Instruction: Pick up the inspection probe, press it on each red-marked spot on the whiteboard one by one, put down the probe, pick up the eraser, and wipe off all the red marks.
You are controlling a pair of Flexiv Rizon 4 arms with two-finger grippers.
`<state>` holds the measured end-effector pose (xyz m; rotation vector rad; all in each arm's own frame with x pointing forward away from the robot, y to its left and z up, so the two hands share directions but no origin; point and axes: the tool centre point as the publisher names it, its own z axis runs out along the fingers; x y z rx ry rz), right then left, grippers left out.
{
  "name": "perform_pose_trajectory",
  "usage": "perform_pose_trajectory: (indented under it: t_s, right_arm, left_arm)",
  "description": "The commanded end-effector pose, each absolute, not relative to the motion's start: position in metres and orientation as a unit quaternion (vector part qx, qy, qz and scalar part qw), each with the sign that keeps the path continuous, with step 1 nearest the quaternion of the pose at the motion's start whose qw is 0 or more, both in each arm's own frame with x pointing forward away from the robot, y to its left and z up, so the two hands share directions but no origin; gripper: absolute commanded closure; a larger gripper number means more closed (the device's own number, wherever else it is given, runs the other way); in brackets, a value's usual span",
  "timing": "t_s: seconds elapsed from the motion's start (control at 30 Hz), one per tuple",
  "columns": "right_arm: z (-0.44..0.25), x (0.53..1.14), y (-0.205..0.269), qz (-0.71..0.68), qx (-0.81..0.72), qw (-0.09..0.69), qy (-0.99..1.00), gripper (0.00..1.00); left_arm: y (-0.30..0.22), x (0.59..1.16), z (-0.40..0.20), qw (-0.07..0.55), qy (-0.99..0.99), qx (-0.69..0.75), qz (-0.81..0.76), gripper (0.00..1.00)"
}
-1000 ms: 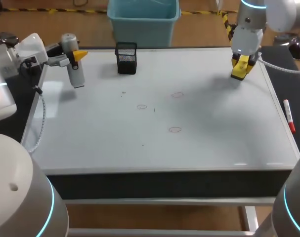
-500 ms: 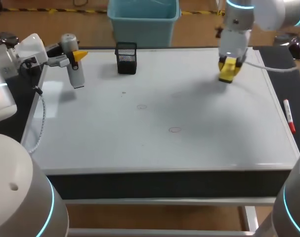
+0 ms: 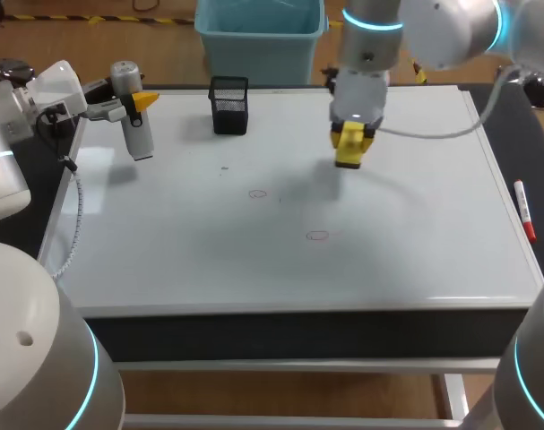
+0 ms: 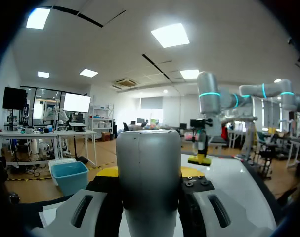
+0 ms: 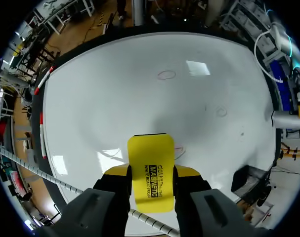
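The eraser [image 5: 150,165], clamped in the right gripper [image 3: 350,141], hangs over the whiteboard's [image 3: 415,224] far middle, one red mark [image 5: 180,150] showing just beside it. Two more marks [image 3: 258,193] [image 3: 317,236] lie unwiped, so the wiping looks barely begun. The probe [image 3: 135,121] is not put down: the left gripper [image 3: 128,106] grips it at the left edge.

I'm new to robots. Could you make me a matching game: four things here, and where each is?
1 eraser
2 inspection probe
3 black mesh cup
4 red marker

A in left end effector
B beside right edge of whiteboard
C in right end effector
D at far edge of whiteboard

Pairs: 1-C, 2-A, 3-D, 4-B
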<state>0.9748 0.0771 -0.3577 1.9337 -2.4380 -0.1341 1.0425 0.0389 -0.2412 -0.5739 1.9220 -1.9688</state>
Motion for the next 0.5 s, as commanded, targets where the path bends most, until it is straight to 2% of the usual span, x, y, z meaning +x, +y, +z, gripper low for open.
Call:
perform_pose_trajectory:
  t_s: [0.03, 0.5]
  right_arm:
    - [-0.359, 0.955, 0.103, -0.029, 0.637, 0.001, -0.770, 1.00]
    - [-0.371, 0.925, 0.203, -0.033, 0.696, -0.012, -0.717, 1.00]
  left_arm:
    - [0.038, 1.043, -0.240, 0.166, 0.674, -0.201, -0.691, 1.00]
    - [0.038, 1.043, -0.240, 0.166, 0.674, -0.201, -0.691, 1.00]
